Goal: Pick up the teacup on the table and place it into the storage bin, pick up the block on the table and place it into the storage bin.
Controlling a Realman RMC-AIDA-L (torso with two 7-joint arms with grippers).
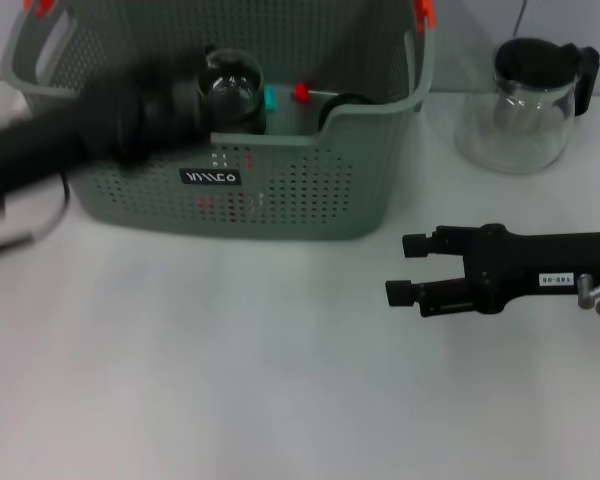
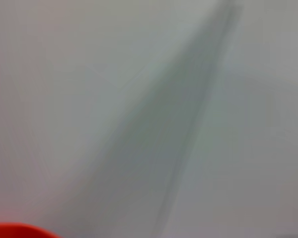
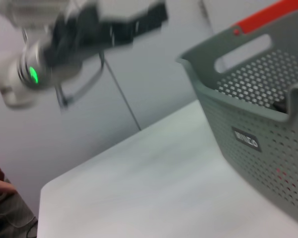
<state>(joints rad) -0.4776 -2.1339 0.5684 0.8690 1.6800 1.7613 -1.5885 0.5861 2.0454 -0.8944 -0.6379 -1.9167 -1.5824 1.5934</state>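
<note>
The left gripper (image 1: 195,100) is positioned above the storage bin (image 1: 280,200); whether its fingers are apart or together cannot be determined. The storage bin stands at the rear of the white table (image 1: 230,380) and contains a clear teacup (image 1: 230,92) and small teal and red pieces. The right gripper (image 1: 400,270) hovers over the table with fingers apart, holding nothing. A glass teapot (image 1: 525,100) stands behind it.
</note>
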